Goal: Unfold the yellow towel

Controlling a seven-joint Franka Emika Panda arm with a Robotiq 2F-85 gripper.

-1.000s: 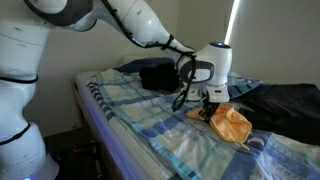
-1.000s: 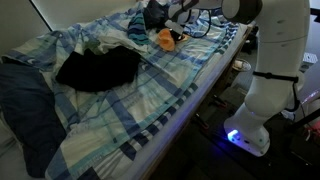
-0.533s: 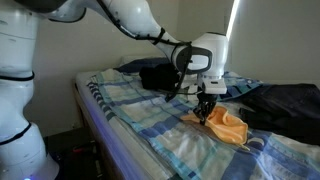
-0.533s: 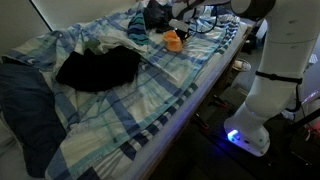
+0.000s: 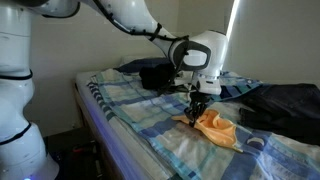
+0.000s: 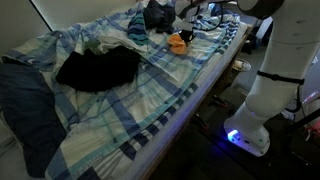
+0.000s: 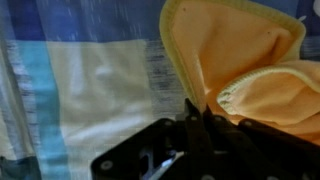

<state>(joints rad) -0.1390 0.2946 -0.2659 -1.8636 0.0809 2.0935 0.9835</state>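
Pinching one edge of the yellow towel [image 5: 222,128], the tool [image 5: 198,109] is clenched on it. The rest lies crumpled just beneath and beside it on the bed [image 5: 125,100]. Best lift gently and draw sideways, letting the fold fall open.

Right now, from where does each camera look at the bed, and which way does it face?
Exterior view: low at the side, facing along the blue-white plaid bedsheet to the yellow-orange soft towel; white arm shows.
Exterior view: higher, looking down across the bedsheet over dark clothing; white body at right.
Wrist view: above the towel; black gripper shut on its edge.
Shared by all: towel and gripper.
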